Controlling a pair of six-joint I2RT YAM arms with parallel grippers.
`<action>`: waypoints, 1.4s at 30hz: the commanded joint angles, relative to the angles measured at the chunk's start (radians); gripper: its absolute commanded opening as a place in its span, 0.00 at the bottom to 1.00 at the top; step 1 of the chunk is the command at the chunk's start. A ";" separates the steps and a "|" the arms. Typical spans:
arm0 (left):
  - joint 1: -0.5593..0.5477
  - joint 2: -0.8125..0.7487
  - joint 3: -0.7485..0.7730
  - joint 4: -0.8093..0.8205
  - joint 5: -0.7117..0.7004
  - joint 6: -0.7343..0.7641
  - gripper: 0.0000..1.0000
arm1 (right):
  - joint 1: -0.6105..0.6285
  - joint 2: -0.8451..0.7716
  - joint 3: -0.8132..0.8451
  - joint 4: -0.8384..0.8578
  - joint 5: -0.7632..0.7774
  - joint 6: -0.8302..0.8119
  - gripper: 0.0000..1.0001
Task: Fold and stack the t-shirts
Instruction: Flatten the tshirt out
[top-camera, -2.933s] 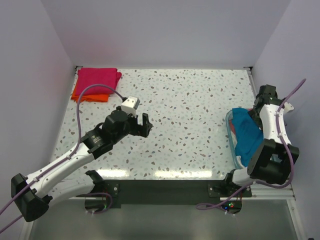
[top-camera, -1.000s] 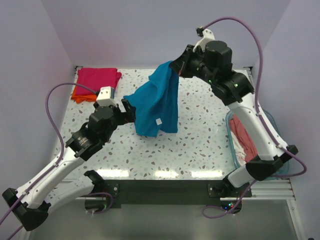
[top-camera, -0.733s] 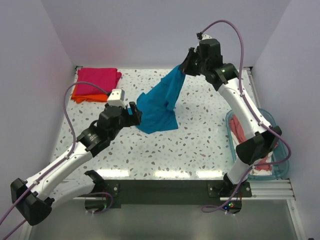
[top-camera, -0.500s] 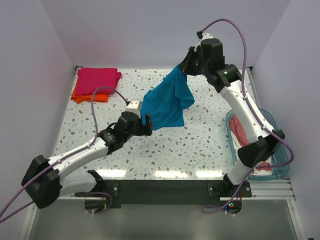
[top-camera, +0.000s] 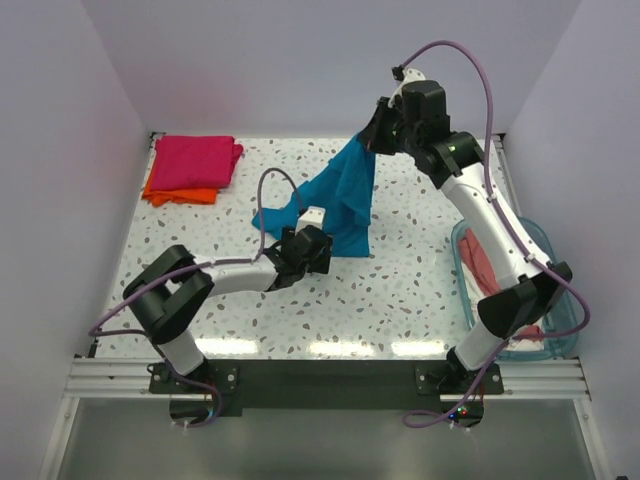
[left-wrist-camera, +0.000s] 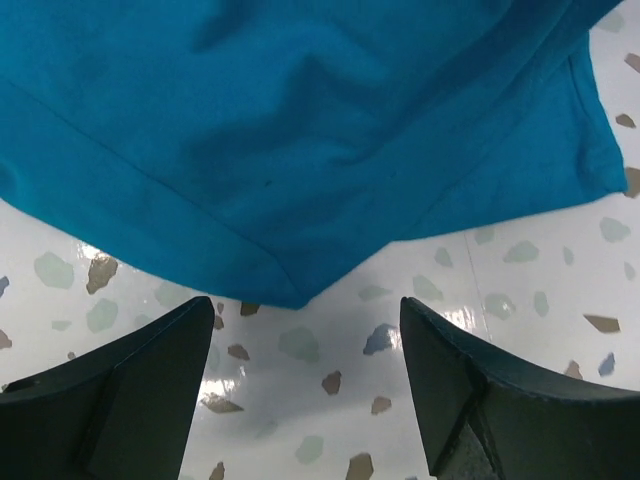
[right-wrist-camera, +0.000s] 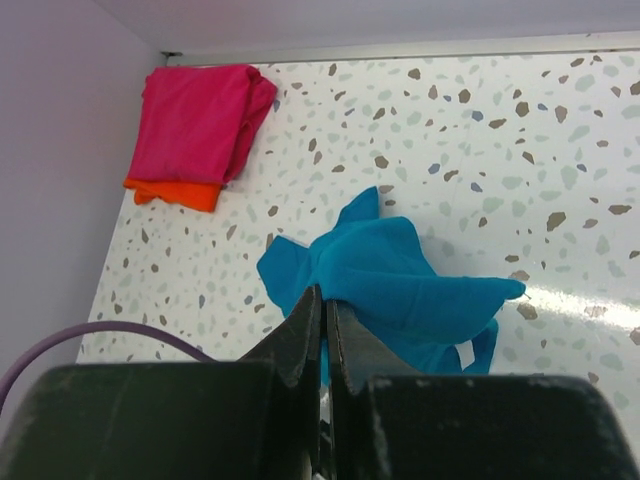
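My right gripper (top-camera: 372, 140) is raised over the back of the table, shut on the teal blue t-shirt (top-camera: 345, 195). The shirt hangs from it, its lower part trailing onto the table. In the right wrist view the fingers (right-wrist-camera: 325, 300) pinch a fold of the teal shirt (right-wrist-camera: 400, 280). My left gripper (top-camera: 322, 245) sits low at the shirt's bottom edge, open. In the left wrist view a hem corner of the shirt (left-wrist-camera: 300, 130) lies just ahead of the gripper (left-wrist-camera: 305, 330), with bare table between the fingers (left-wrist-camera: 120, 390). The magenta t-shirt (top-camera: 195, 160) lies folded on the orange one (top-camera: 180, 193).
The folded pair is at the back left corner, also in the right wrist view as magenta (right-wrist-camera: 200, 120) over orange (right-wrist-camera: 170, 192). A clear blue-tinted basket (top-camera: 545, 330) at the right edge holds a salmon pink t-shirt (top-camera: 490, 265). Walls close the table's sides and back.
My left arm has swung right and dropped low to the hanging shirt's bottom edge, its jaws narrowing a little. The right gripper kept its hold while the shirt swung and bunched.
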 joint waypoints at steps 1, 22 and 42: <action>-0.003 0.051 0.073 0.073 -0.102 0.040 0.80 | 0.000 -0.040 -0.018 0.027 0.002 -0.021 0.00; -0.040 0.001 0.139 -0.117 -0.056 0.047 0.00 | -0.147 -0.086 -0.069 -0.042 0.034 -0.021 0.00; -0.190 -0.352 0.244 -0.289 0.188 0.053 0.03 | -0.313 -0.115 0.093 -0.185 0.104 -0.046 0.00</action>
